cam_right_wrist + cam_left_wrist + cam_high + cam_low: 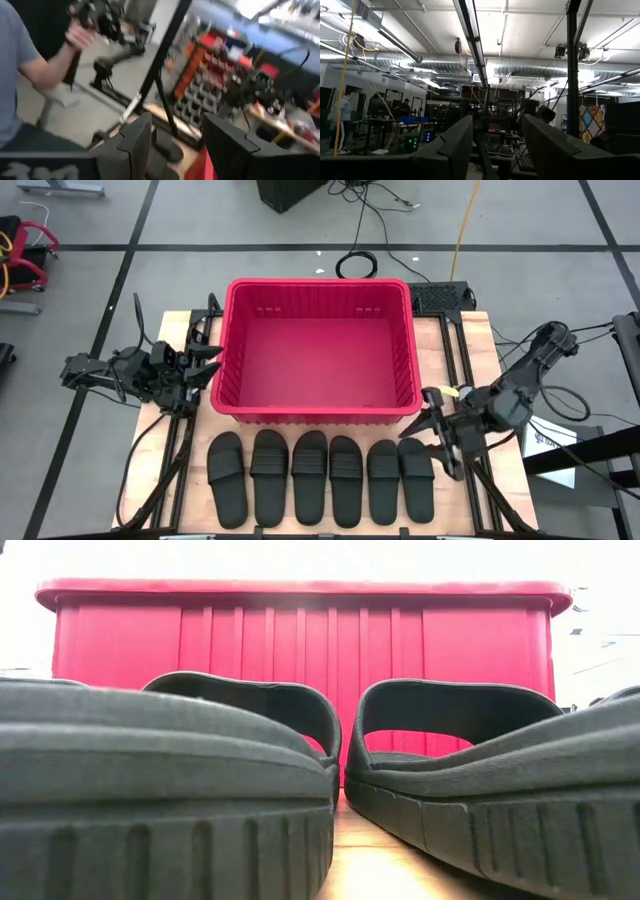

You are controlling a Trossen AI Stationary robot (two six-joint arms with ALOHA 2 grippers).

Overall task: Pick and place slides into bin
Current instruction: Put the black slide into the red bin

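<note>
The red bin stands on the table's far middle; it fills the back of the low view. Six black slides lie side by side on their soles along the table's near edge; two of them loom in the low view. My left gripper is open and empty beside the bin's left wall, and its wrist view faces the room. My right gripper is open and empty at the bin's near right corner, just beyond the rightmost slide; its fingers show apart in its wrist view.
Black frame rails run along both sides of the wooden table. A sheet of paper lies at the right. Cables lie on the floor beyond the bin. A person holding a dark device shows in the right wrist view.
</note>
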